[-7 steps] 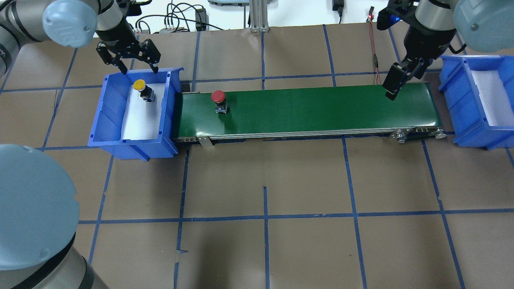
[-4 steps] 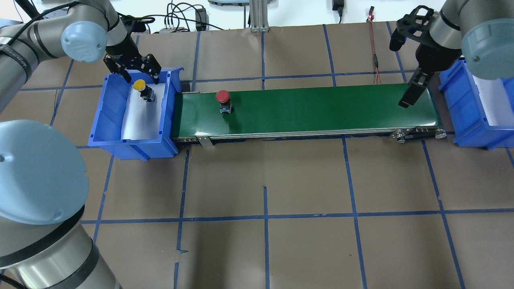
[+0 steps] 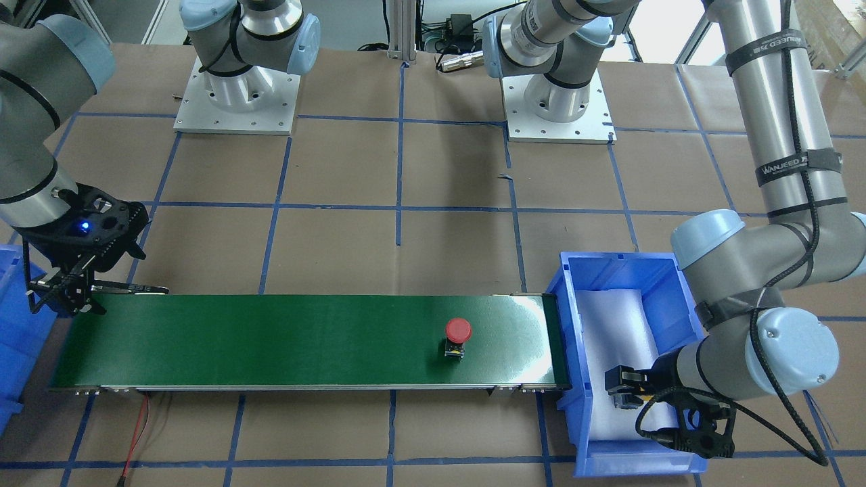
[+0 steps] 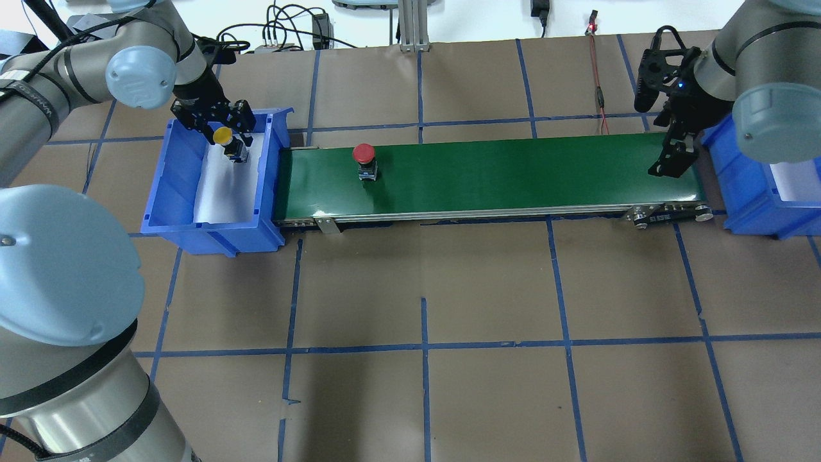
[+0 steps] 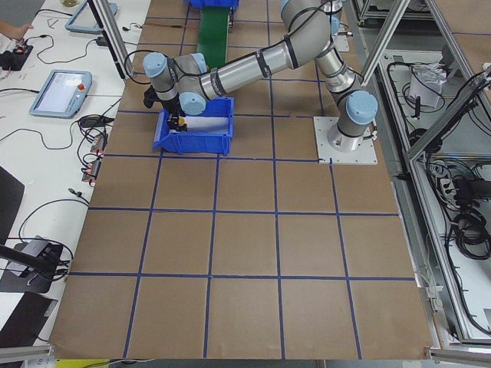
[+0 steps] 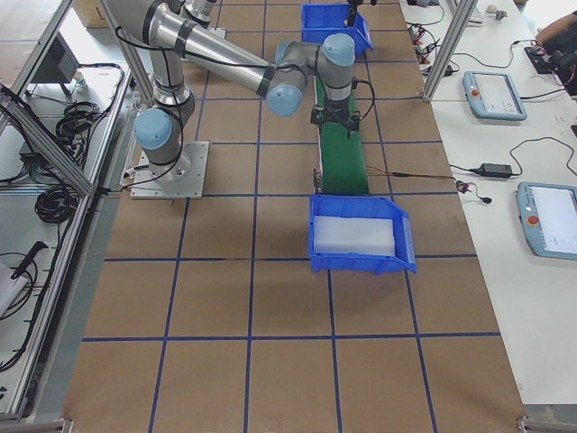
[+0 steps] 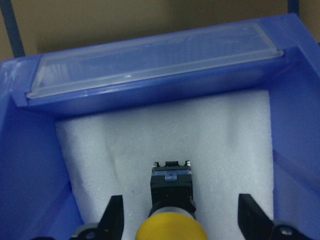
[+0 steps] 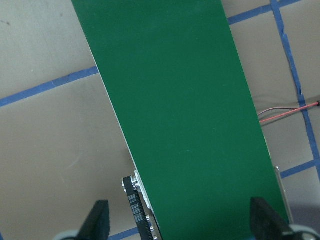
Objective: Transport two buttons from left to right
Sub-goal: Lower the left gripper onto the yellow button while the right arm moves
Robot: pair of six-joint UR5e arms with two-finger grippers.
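Observation:
The yellow button point(image 4: 223, 135) stands upright on white foam in the left blue bin point(image 4: 160, 186). My left gripper point(image 4: 222, 130) is down in that bin, open, with one finger point(image 7: 114, 220) on each side of the yellow cap point(image 7: 170, 229) and a gap to both. The red button point(image 4: 364, 153) stands upright on the green conveyor belt point(image 4: 513, 173), near its left end; the front-facing view shows it too point(image 3: 458, 330). My right gripper point(image 4: 673, 160) hangs open over the belt's right end, with only belt between its fingers point(image 8: 97, 220).
The right blue bin point(image 4: 750, 192), lined with white foam, stands just past the belt's right end, beside my right wrist. A red wire point(image 4: 600, 96) runs along the table behind the belt. Brown taped table stretches in front of the belt.
My left gripper has come down into the left bin and now straddles the yellow button. The red button has travelled right on the belt. My right gripper moved toward the belt's right end.

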